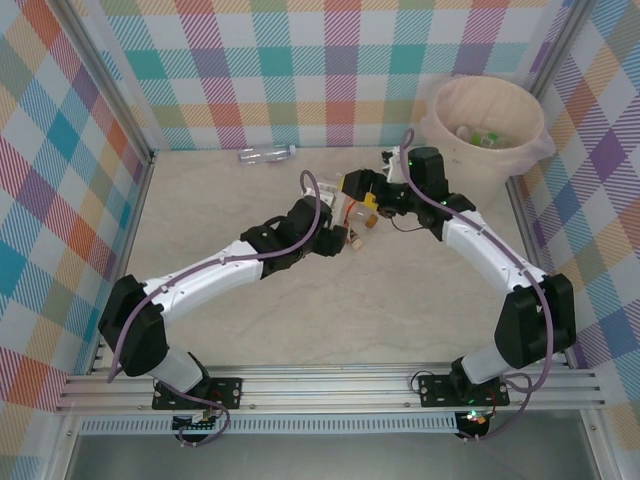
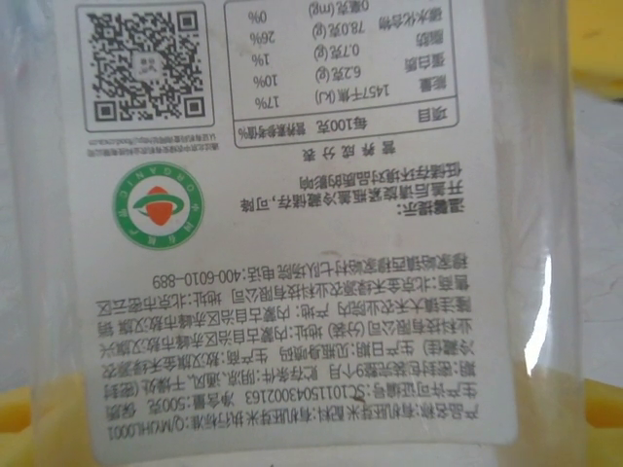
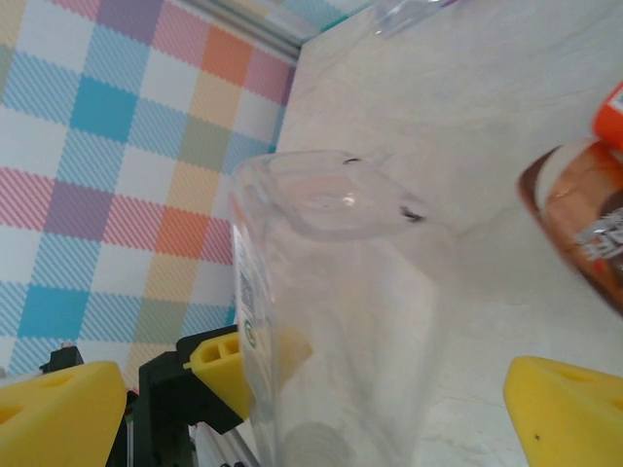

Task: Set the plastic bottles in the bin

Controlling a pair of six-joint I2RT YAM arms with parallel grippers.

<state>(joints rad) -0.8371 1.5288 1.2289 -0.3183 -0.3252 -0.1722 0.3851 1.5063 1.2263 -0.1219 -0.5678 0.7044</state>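
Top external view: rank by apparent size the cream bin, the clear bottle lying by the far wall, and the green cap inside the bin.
1. Round cream-beige plastic bin
2. Clear plastic bottle lying by the far wall
3. Green bottle cap inside the bin, clearly smallest

All three sit at the far end, so nearness barely skews this.

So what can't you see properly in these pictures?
Top view: the bottles in the bin are too small to count.
Left wrist: the clear bottle is so close that the edges cut off its ends.
Right wrist: the brown-labelled bottle is cut by the right edge.
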